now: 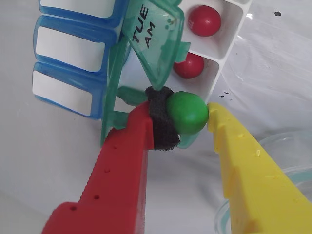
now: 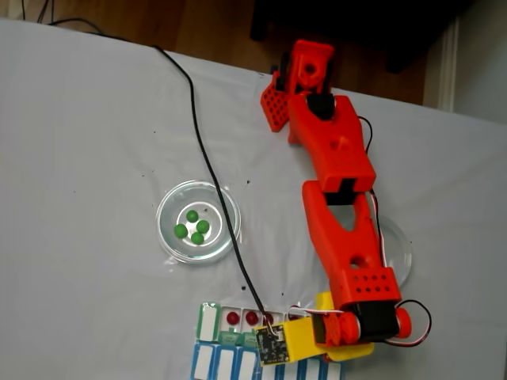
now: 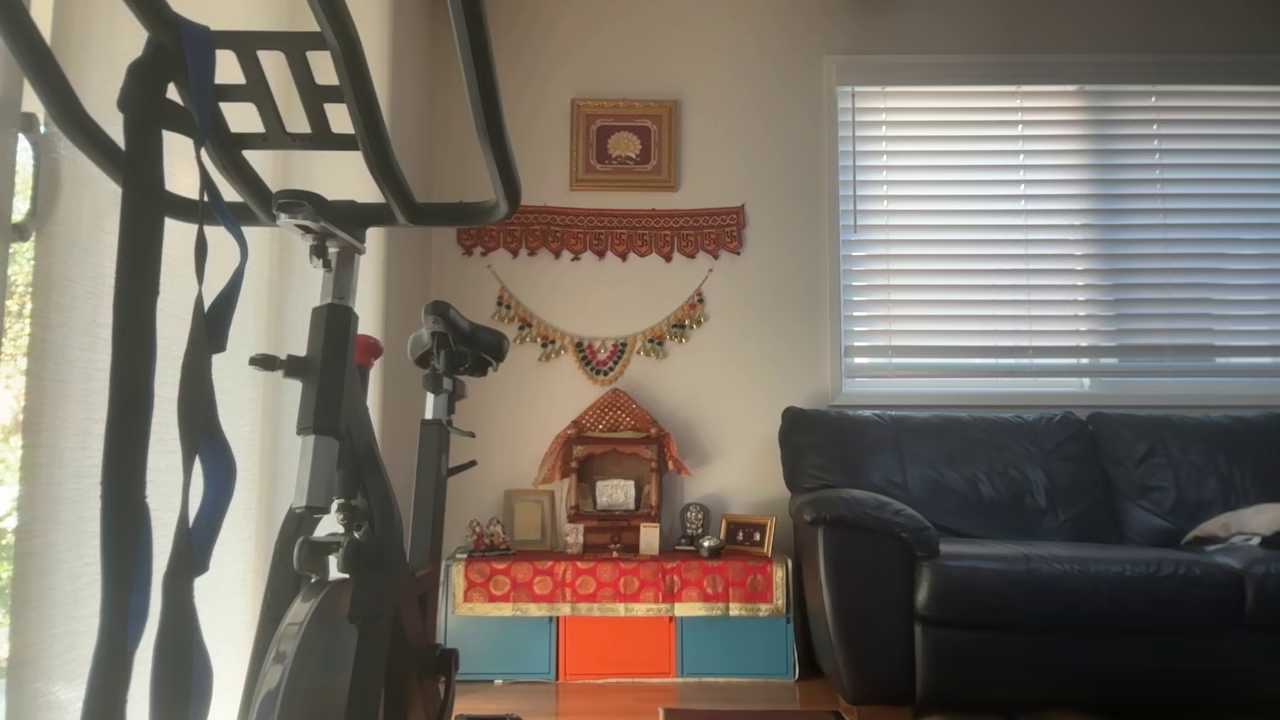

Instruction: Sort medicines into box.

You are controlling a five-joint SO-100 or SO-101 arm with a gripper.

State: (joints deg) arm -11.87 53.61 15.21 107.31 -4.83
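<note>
1. In the wrist view the gripper (image 1: pixel 187 117) is clamping a green ball (image 1: pixel 188 113) between a black foam pad (image 1: pixel 161 122) on the red finger (image 1: pixel 122 165) and the tip of the yellow finger (image 1: pixel 234 146).
2. The held ball is sitting right at the near end of the pill organiser (image 1: pixel 222 53), just past the open green lid (image 1: pixel 153 39) marked TUE AM.
3. Two red balls are lying in the white compartments beyond, one (image 1: pixel 188 65) nearer the gripper and one (image 1: pixel 204 20) farther.
4. Blue-lidded compartments (image 1: pixel 68 53) are running along the left of that view.
5. In the fixed view the orange arm (image 2: pixel 341 206) is reaching down-frame to the organiser (image 2: pixel 210 324) at the bottom edge, with at least three red balls (image 2: pixel 233 318) showing in its compartments.
6. Four green balls (image 2: pixel 192 226) are lying in a round glass dish (image 2: pixel 198 222) left of the arm, well apart from the organiser.
7. A second dish (image 2: pixel 400 253) is peeking out from under the arm on the right.
8. The other view is showing a room with a sofa (image 3: pixel 1030 550) and an exercise bike (image 3: pixel 340 450).
</note>
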